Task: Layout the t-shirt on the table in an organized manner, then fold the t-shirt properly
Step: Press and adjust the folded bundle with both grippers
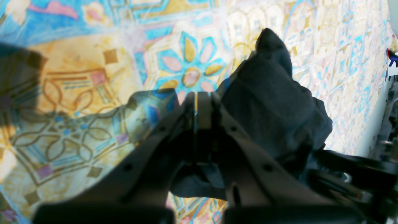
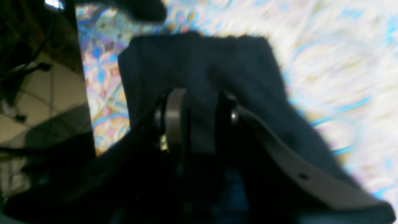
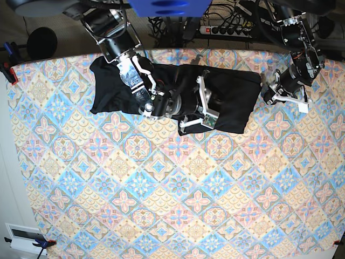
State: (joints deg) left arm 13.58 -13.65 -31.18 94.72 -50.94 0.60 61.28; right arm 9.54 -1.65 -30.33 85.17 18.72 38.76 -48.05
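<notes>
The black t-shirt [image 3: 116, 86] lies in a crumpled band along the far part of the table [image 3: 161, 189]. In the base view my right gripper [image 3: 207, 108] is above the shirt's middle. The right wrist view shows that gripper [image 2: 200, 102] part open and empty, with the t-shirt [image 2: 199, 62] below, beyond its fingers. My left gripper [image 3: 269, 91] is at the shirt's right end. In the left wrist view this gripper [image 1: 197, 96] is shut, and bunched black t-shirt [image 1: 270, 93] fabric lies beyond its empty fingers to the right, on the table [image 1: 77, 77].
A power strip [image 3: 232, 29] and cables lie beyond the table's far edge. A clamp [image 3: 8, 70] grips the far left corner and a white box [image 3: 24, 234] sits at the near left corner. The table's side edge and the floor [image 2: 40, 93] show beside my right gripper.
</notes>
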